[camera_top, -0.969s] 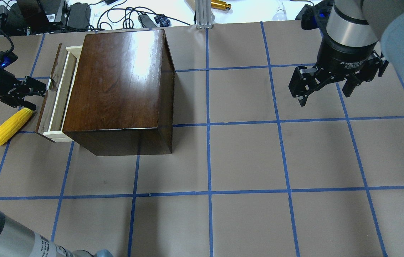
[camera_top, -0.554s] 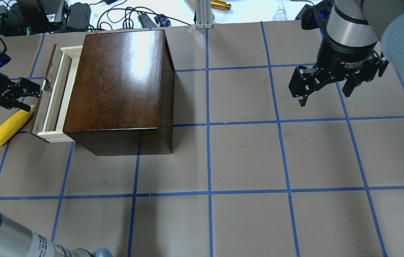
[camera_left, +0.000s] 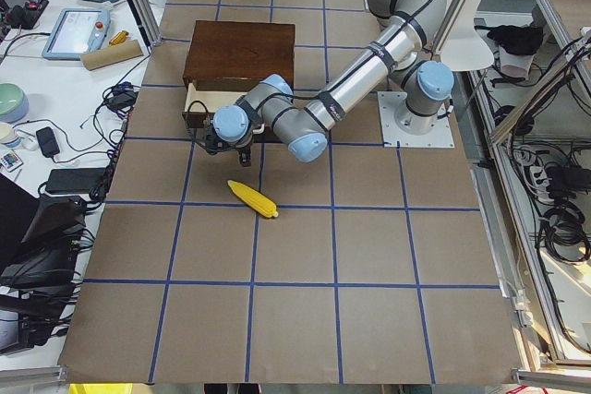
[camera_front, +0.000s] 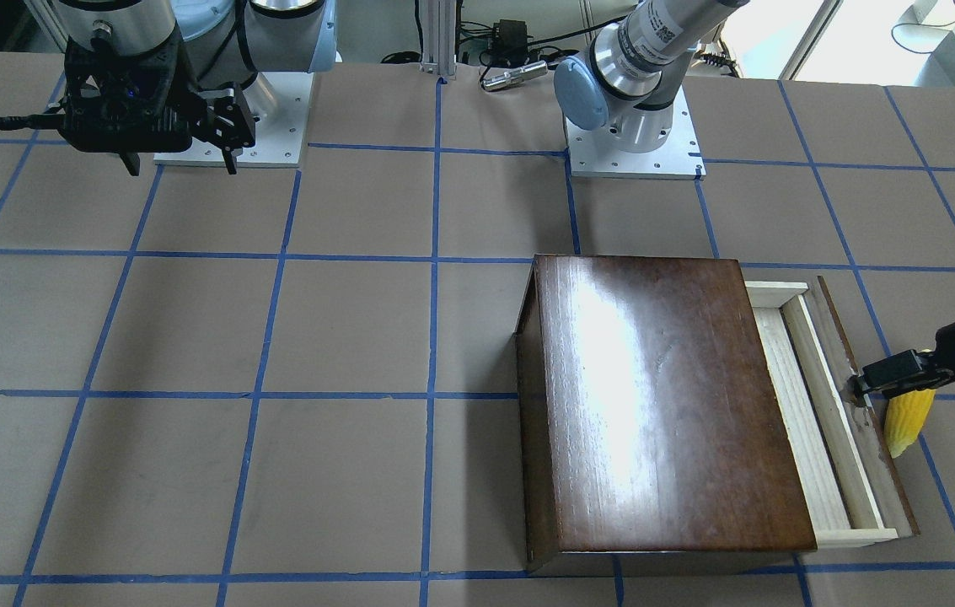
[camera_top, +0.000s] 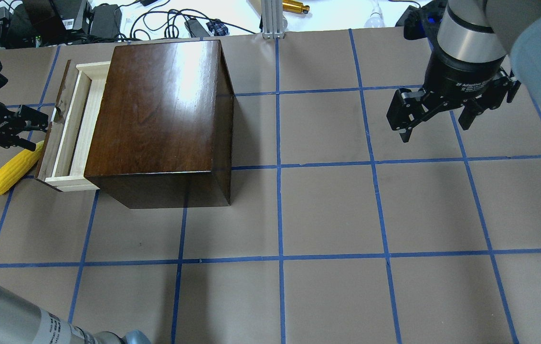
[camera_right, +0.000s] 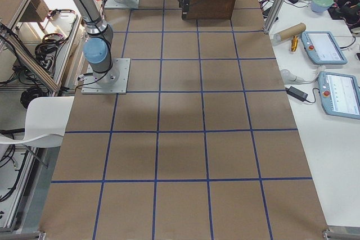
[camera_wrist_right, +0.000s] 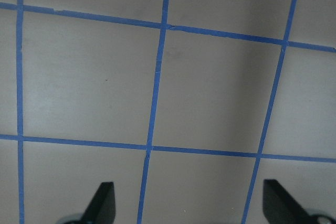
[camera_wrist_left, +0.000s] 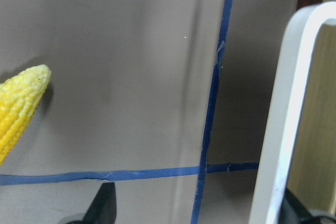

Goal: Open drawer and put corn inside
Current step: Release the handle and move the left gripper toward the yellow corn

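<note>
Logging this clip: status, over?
Left gripper open at pull. Right gripper open, hovering clear. Drawer partly out, nothing visible inside. Corn on table beside drawer front.

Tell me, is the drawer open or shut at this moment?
Partly open: the drawer sticks out of the box and its pale wood floor shows, bare. The corn lies outside, near the drawer's dark front.

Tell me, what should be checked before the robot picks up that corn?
1. Drawer open: ok, partly out of the box.
2. Its visible floor bare: ok.
3. Corn lying free outside, beside the drawer front: ok.
4. Left gripper clear of the pull: not ok, a finger is at it.
5. Left gripper open: ok.
6. Right gripper out of the way: ok, open, far off.
</note>
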Available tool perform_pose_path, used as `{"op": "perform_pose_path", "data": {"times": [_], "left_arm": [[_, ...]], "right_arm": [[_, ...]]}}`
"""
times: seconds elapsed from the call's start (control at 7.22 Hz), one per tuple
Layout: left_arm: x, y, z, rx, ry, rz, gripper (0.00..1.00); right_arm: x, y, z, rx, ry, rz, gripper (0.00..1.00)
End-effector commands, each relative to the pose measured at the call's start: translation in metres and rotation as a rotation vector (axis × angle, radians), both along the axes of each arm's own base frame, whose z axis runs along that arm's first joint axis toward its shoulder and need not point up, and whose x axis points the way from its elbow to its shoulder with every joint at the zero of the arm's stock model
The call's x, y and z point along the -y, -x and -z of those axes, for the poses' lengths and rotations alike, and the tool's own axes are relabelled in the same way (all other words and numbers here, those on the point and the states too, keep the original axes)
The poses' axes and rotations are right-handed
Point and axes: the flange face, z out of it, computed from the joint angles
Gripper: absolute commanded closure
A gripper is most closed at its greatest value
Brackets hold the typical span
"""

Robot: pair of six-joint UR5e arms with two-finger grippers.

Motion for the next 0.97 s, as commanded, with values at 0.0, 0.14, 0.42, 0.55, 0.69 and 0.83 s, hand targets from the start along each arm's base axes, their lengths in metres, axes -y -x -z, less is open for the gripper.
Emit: {"op": "perform_pose_path", "data": {"times": [0.0,0.14,0.42,0.55,0.69,0.83], "left_arm": [[-0.003,-0.005,0.000,0.000,0.001,-0.010,0.00],[-0.004,-0.008,0.000,0.000,0.001,-0.014,0.00],[-0.004,-0.008,-0.003,0.003,0.004,-0.016,0.00],[-0.004,-0.008,-0.008,0.007,0.011,-0.019,0.00],[-0.004,-0.005,-0.023,0.021,0.028,-0.019,0.00],[-0.003,-0.007,-0.042,0.046,0.055,-0.018,0.00]], "right_arm": [[0.000,0.000,0.000,0.002,0.000,-0.001,0.00],[0.000,0.000,0.000,0.000,0.000,0.000,0.00],[0.000,0.000,0.001,0.000,-0.001,0.000,0.00],[0.000,0.000,0.001,0.001,-0.001,0.001,0.00],[0.000,0.000,0.001,0.002,-0.001,-0.001,0.00],[0.000,0.000,0.001,0.000,-0.001,0.000,0.00]]}}
